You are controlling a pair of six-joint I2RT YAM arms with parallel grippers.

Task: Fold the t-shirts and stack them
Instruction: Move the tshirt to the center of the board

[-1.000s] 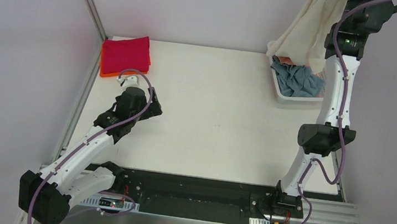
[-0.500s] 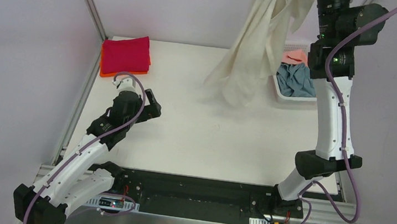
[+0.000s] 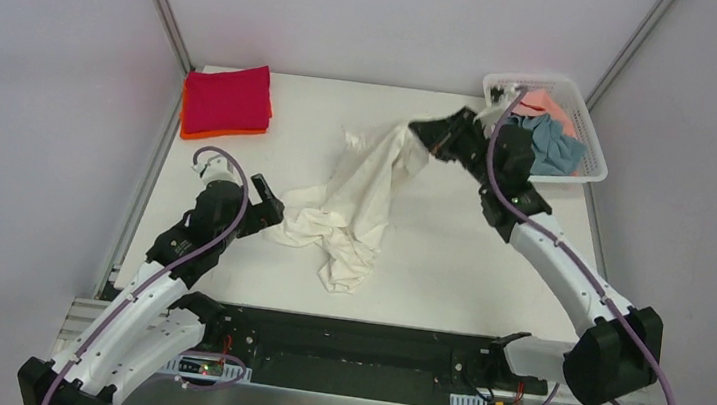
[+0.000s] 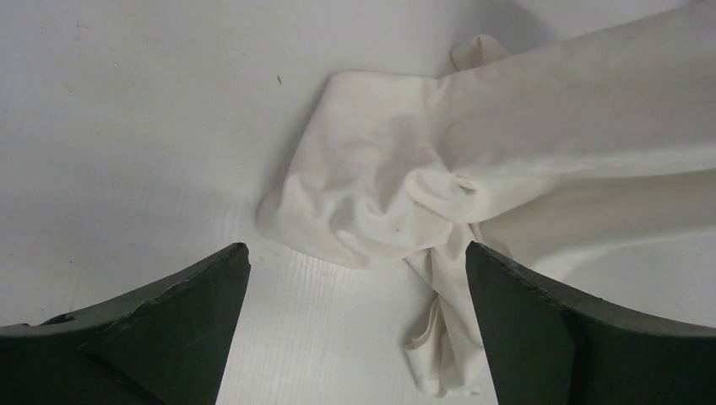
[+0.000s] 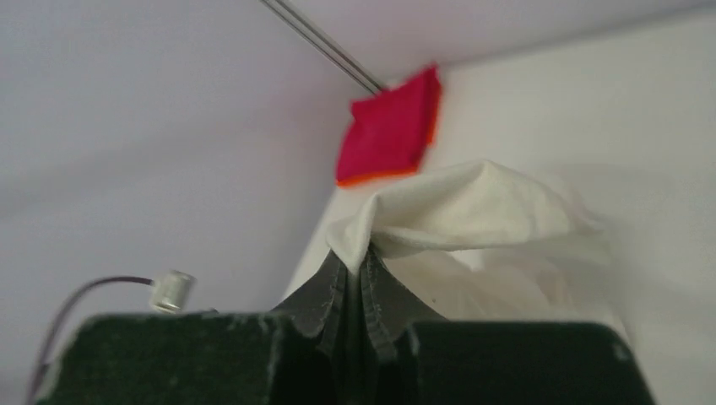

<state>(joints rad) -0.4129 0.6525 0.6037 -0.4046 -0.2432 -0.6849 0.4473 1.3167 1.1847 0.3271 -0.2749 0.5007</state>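
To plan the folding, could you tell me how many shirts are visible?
5: a cream shirt on the table; a red shirt atop an orange shirt, far left corner; a blue shirt and a pink shirt in the basket, which may hide more.

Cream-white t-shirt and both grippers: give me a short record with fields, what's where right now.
cream-white cloth t-shirt: crumpled mid-table, one end held up
right gripper: shut on that end
left gripper: open, empty, facing the shirt's edge
folded stack: crimson red t-shirt on orange t-shirt, far-left corner
white plastic mesh basket: grey-blue t-shirt, salmon pink t-shirt inside
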